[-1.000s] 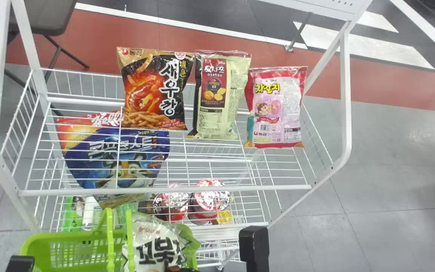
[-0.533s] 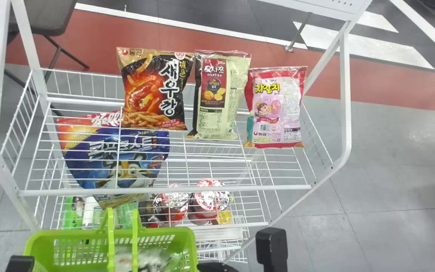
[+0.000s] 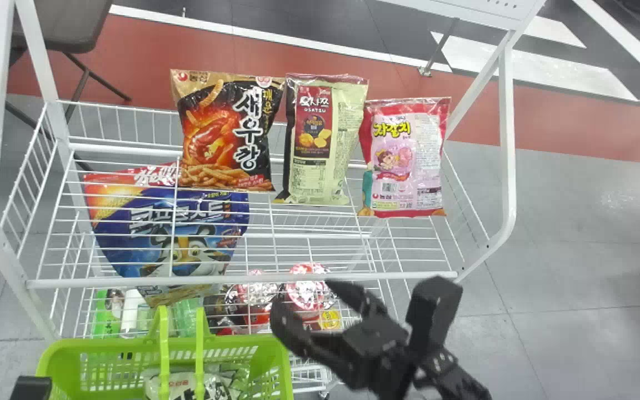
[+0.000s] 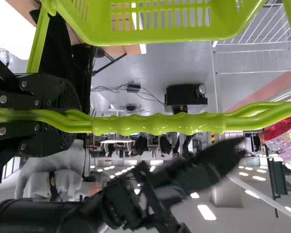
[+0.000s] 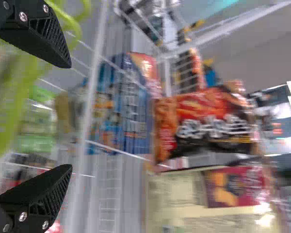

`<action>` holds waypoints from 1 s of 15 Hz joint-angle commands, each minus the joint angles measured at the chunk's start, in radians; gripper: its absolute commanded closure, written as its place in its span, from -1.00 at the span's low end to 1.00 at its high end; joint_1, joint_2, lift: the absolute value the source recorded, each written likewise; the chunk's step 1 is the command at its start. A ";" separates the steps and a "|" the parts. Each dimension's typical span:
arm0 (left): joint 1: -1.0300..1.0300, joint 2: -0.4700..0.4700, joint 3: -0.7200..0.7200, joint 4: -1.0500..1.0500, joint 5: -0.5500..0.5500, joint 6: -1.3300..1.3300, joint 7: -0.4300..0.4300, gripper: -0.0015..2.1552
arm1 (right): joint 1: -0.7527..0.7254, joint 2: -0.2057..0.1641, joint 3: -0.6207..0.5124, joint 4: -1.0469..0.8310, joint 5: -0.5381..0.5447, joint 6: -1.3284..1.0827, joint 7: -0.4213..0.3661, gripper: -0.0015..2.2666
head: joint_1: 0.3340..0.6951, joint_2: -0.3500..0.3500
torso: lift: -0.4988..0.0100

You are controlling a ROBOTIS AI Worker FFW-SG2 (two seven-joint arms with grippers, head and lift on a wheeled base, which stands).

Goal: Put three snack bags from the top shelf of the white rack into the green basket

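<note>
I watched the right pincer (image 3: 303, 297) at the white rack (image 3: 508, 166), its fingers spread apart with nothing between them, while the left pincer (image 4: 70, 119) was clamped on the handle (image 4: 157, 124) of the green basket (image 3: 98, 343). One white bag (image 3: 186, 386) lay in the basket, and on the top shelf (image 3: 242, 280) stood the black-and-orange bag (image 3: 228, 133), the pale green bag (image 3: 323, 144) and the pink-and-red bag (image 3: 406, 158). I took the step in hand to be fetching another of those. Doing it well called for coming in over the front rail and keeping the fingers wide until they straddled one bag alone, since the black-and-orange and pale green ones were close neighbours. A firm but gentle squeeze suited such puffy, slick packets; too hard might burst one, too light might let it slide. The bag then had to rise clear of the wires and go down beside the handle bars. Whether the blue bag (image 3: 181, 228) leaned against anything beneath the shelf wires, I couldn't fairly say.
</note>
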 commanded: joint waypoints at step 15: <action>-0.026 0.017 0.024 0.013 0.003 0.021 -0.013 0.99 | -0.783 0.125 0.324 0.766 0.336 -0.210 -0.406 -0.72 | 1.00 -0.29 | 0.96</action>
